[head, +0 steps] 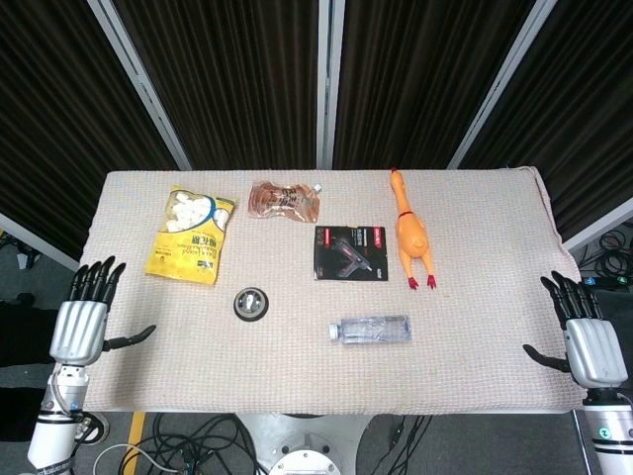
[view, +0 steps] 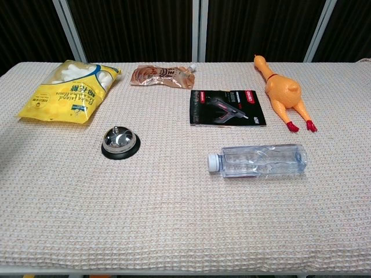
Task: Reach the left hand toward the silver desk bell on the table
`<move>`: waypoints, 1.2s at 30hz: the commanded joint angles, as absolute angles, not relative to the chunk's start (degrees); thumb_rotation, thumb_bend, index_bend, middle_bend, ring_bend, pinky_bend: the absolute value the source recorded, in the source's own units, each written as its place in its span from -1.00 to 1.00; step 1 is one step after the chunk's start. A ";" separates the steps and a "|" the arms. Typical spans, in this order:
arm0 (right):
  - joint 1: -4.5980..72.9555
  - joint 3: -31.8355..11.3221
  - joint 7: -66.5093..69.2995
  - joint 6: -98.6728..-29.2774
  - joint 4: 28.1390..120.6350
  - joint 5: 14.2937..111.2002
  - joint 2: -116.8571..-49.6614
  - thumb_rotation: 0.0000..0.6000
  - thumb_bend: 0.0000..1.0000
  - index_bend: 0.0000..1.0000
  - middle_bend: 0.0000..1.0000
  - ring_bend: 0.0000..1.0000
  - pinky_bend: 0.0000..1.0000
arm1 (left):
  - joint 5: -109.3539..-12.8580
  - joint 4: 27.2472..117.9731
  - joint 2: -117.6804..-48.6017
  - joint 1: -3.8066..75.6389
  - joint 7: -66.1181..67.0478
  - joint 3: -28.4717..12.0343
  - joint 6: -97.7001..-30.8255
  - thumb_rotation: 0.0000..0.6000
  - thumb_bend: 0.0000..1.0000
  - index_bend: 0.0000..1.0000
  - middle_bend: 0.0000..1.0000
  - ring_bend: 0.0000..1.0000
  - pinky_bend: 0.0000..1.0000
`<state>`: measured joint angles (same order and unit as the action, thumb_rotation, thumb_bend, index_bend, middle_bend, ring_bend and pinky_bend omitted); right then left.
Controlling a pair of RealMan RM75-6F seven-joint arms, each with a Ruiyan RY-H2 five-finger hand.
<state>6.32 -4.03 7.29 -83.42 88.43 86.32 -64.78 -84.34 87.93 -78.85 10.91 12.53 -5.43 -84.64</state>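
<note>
Silver bell: silver desk bell (head: pixel 251 304) sits left of centre in the head view, lower-left of middle in the chest view (view: pixel 120 142); dome on a black base, upright, on the woven table cloth (head: pixel 475 356).
Left hand: left hand (head: pixel 84 315) at lower left of the head view, off the table's left edge, fingers straight and spread, thumb out toward the table, holding nothing. Absent from the chest view.
Right hand: right hand (head: pixel 586 332) at lower right, off the table's edge, fingers likewise apart and empty.
Step judged: reach not yet begun; the bell is well apart from the left hand.
Path: yellow snack bag (head: pixel 193 236) lies above the line to the bell; water bottle (head: pixel 370 329) lies beyond the bell to its right. The straight route over bare cloth looks clear.
Advice: lift above the cloth before crossing the edge, travel rightward, keep below the bag, arrive over the dome, not its base.
Risk: a low approach could snag the cloth or shove the bell.
</note>
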 commanded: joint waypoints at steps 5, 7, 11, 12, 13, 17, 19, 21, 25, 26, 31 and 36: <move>6.12 -4.10 7.51 -83.68 88.40 86.17 -64.52 1.00 -1.00 -1.00 -1.00 -1.00 -1.00 | -84.15 87.70 -79.16 11.15 12.54 -5.39 -84.18 -0.31 -1.00 -0.93 -1.00 -1.00 -1.00; 6.09 -4.23 7.67 -83.79 88.35 86.06 -64.51 1.00 -1.00 -1.00 -1.00 -1.00 -1.00 | -84.23 87.71 -79.12 11.36 12.79 -5.43 -83.99 -0.30 -1.00 -0.92 -1.00 -1.00 -1.00; 6.16 -4.34 7.87 -83.71 88.36 85.99 -64.53 1.00 -1.00 -1.00 -1.00 -1.00 -1.00 | -84.04 88.10 -79.05 11.98 12.91 -5.82 -83.33 -0.31 -1.00 -0.93 -1.00 -1.00 -1.00; 6.18 -4.31 7.84 -83.63 88.40 86.00 -64.52 1.00 -1.00 -1.00 -1.00 -1.00 -1.00 | -83.95 88.18 -79.12 12.31 12.98 -6.00 -82.96 -0.31 -1.00 -0.93 -1.00 -1.00 -1.00; 6.19 -4.28 7.77 -83.58 88.44 86.01 -64.50 1.00 -1.00 -1.00 -1.00 -1.00 -1.00 | -83.84 88.23 -79.24 12.62 13.02 -6.15 -82.58 -0.31 -1.00 -0.93 -1.00 -1.00 -1.00; 6.09 -4.21 7.50 -83.87 88.34 86.27 -64.43 1.00 -1.00 -1.00 -1.00 -1.00 -1.00 | -84.01 88.02 -80.81 14.50 13.07 -6.45 -80.36 -0.30 -1.00 -0.92 -1.00 -1.00 -1.00; 6.04 -4.31 7.64 -83.93 88.14 86.10 -64.47 1.00 -1.00 -1.00 -1.00 -1.00 -1.00 | -83.97 87.68 -82.58 15.83 13.01 -6.54 -78.64 -0.30 -1.00 -0.93 -1.00 -1.00 -1.00; 6.07 -4.35 7.68 -83.72 88.03 85.88 -64.40 1.00 -1.00 -1.00 -1.00 -1.00 -1.00 | -84.09 86.95 -84.91 17.39 13.53 -6.58 -76.83 -0.29 -1.00 -0.93 -1.00 -1.00 -1.00; 6.11 -4.49 7.70 -83.41 87.90 85.45 -64.13 1.00 -1.00 -1.00 -1.00 -1.00 -1.00 | -83.02 84.33 -89.72 20.61 14.29 -7.12 -72.56 -0.14 -1.00 -0.93 -1.00 -1.00 -1.00; 6.11 -4.50 7.77 -83.26 87.86 85.29 -64.04 1.00 -1.00 -1.00 -1.00 -1.00 -1.00 | -82.63 83.51 -90.80 21.40 14.19 -7.34 -71.48 -0.09 -1.00 -0.93 -1.00 -1.00 -1.00; 5.94 -4.38 7.79 -83.11 87.96 85.11 -63.72 1.00 -1.00 -1.00 -1.00 -1.00 -1.00 | -78.32 78.41 -95.69 26.47 13.35 -8.98 -62.81 0.01 -1.00 -0.93 -1.00 -1.00 -1.00; 5.84 -4.41 7.76 -83.17 87.96 84.97 -63.88 1.00 -1.00 -1.00 -1.00 -1.00 -1.00 | -77.33 74.14 -101.29 29.87 13.35 -9.83 -60.22 0.14 -1.00 -0.93 -1.00 -1.00 -1.00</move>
